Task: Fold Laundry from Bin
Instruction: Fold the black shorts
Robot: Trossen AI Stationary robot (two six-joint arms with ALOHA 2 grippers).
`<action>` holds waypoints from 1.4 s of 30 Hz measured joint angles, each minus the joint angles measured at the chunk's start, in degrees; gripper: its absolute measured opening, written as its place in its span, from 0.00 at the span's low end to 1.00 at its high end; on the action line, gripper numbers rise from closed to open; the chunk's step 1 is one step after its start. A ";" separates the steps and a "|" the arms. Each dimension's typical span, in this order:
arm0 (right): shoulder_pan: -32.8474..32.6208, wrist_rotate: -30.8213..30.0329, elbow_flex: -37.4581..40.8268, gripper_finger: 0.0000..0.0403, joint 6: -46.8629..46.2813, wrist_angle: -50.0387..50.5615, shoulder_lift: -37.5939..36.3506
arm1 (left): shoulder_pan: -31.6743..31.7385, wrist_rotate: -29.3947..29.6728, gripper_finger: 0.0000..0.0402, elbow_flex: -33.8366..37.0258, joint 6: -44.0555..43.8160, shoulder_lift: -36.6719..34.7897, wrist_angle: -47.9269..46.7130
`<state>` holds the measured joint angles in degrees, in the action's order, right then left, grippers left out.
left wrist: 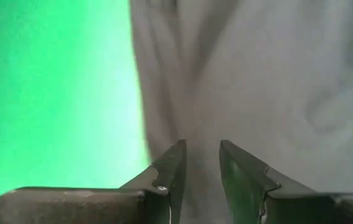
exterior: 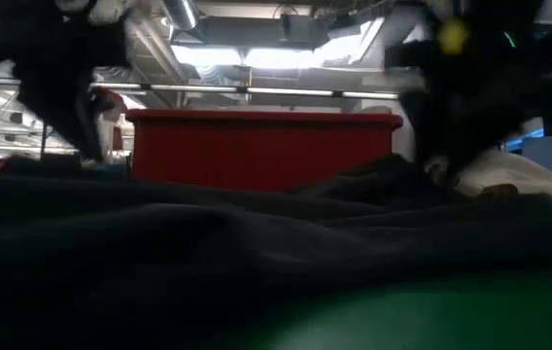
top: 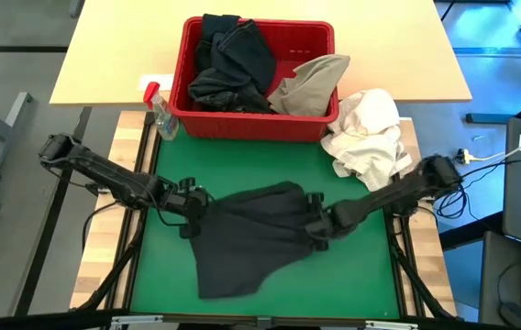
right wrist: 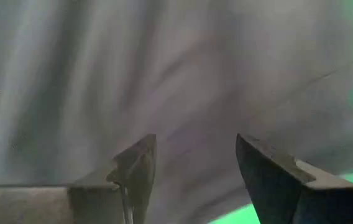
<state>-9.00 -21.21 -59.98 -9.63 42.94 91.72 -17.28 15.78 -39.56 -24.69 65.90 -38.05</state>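
One rumpled black garment (top: 256, 234), soft folds; ribbed red bin (top: 242, 124)

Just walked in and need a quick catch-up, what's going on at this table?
Both arms are working a dark garment spread on the green mat. The left end effector and right end effector sit at its opposite edges, fingers open. The red bin behind holds more dark laundry and a khaki piece.

A robotics lab or workshop. Around the green mat (top: 270, 293) stand a plain wooden table (top: 105, 55) and metal frame rails; cables (top: 490, 158) trail beside it on grey floor. Behind the bin (exterior: 257, 146), bare ceiling ducts and strip lights (exterior: 257, 53) show.
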 joint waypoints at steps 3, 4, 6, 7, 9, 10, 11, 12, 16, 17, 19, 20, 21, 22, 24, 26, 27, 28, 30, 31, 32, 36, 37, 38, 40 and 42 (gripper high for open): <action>2.11 -4.10 -2.68 0.55 5.33 -0.80 -5.53 | 1.06 2.38 0.25 -3.98 1.34 -0.04 -2.21; 3.29 -4.20 -3.38 0.55 6.86 -2.47 -6.98 | 1.56 2.64 0.26 -4.63 1.33 -0.04 -2.54; 6.04 -3.99 -3.98 0.55 9.15 -6.13 -9.51 | 2.28 1.82 0.29 -4.94 1.04 -0.04 -2.42; 7.76 -3.06 -3.99 0.55 10.17 -7.35 -10.39 | 2.54 0.80 0.31 -4.70 0.24 -0.04 -2.40; 11.47 0.60 -4.01 0.55 11.51 -7.72 -11.01 | 2.97 -1.85 0.36 -3.41 -2.08 -0.04 -2.15; 13.55 3.48 -3.98 0.55 11.58 -7.21 -10.88 | 3.12 -3.41 0.39 -2.47 -3.43 -0.03 -1.77; 15.41 7.19 -3.94 0.55 11.42 -6.27 -10.42 | 3.14 -4.94 0.41 -1.43 -4.95 -0.02 -0.90; 17.25 11.32 -3.92 0.55 11.14 -5.49 -9.73 | 3.13 -6.15 0.43 -0.23 -6.70 -0.02 0.31; 21.97 22.06 -3.06 0.55 10.02 -3.93 -6.76 | 2.27 -10.38 0.47 5.49 -11.78 0.01 6.59; 22.55 22.36 -2.47 0.55 10.03 -3.71 -5.95 | 2.07 -10.95 0.48 6.89 -12.74 0.01 8.41; 23.52 22.73 -1.55 0.55 10.28 -2.53 -4.67 | 1.40 -12.09 0.48 9.46 -14.78 0.01 11.34; 23.85 23.69 -1.25 0.55 10.67 -1.80 -4.10 | 1.18 -12.86 0.47 10.53 -15.70 0.01 12.07; 23.86 24.78 -1.01 0.55 11.12 -1.17 -3.63 | 0.88 -13.49 0.47 11.32 -16.74 0.03 12.40; 23.88 25.34 -0.80 0.55 11.44 -0.59 -3.21 | 0.61 -14.23 0.46 11.97 -17.56 0.02 12.73; 23.69 25.68 -0.62 0.52 12.16 -0.47 -2.51 | -0.05 -15.28 0.44 13.02 -18.64 0.03 12.85; 23.63 25.83 -0.62 0.48 12.87 -1.30 -2.24 | -0.56 -15.53 0.42 13.48 -18.73 0.03 12.80; 23.62 25.85 -0.62 0.46 12.93 -1.70 -2.19 | -0.78 -15.56 0.41 13.51 -18.73 0.03 12.89; 23.66 25.85 -0.62 0.43 12.97 -1.93 -2.13 | -0.87 -15.80 0.40 13.51 -18.73 0.03 12.93; 23.81 25.73 -0.62 0.38 13.31 -2.13 -2.09 | -0.89 -17.26 0.38 13.54 -18.73 0.01 12.99; 23.81 25.25 -0.62 0.35 13.57 -2.38 -2.09 | -0.85 -18.32 0.37 13.54 -18.71 0.01 12.99; 23.81 25.03 -0.62 0.33 13.97 -2.43 -2.09 | -0.85 -19.36 0.36 13.54 -18.73 0.01 12.97; 23.80 23.98 -0.62 0.25 14.74 -2.73 -2.09 | -0.86 -22.82 0.32 13.54 -18.72 0.01 12.82; 23.79 23.51 -0.62 0.22 14.98 -2.84 -2.09 | -0.87 -22.75 0.31 13.54 -18.71 0.01 12.83; 23.77 23.14 -0.62 0.20 15.32 -2.80 -2.09 | -0.85 -22.55 0.30 13.54 -18.72 0.01 12.82; 23.77 22.80 -0.62 0.14 16.37 -2.65 -2.09 | -0.85 -22.52 0.27 13.54 -18.72 0.01 12.82; 23.75 22.80 -0.62 0.08 17.51 -2.56 -2.09 | -0.85 -22.48 0.22 13.54 -18.70 0.01 12.82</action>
<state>14.75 1.58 -60.60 7.88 40.38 89.62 -18.13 -6.70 -26.02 -43.40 65.91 -25.23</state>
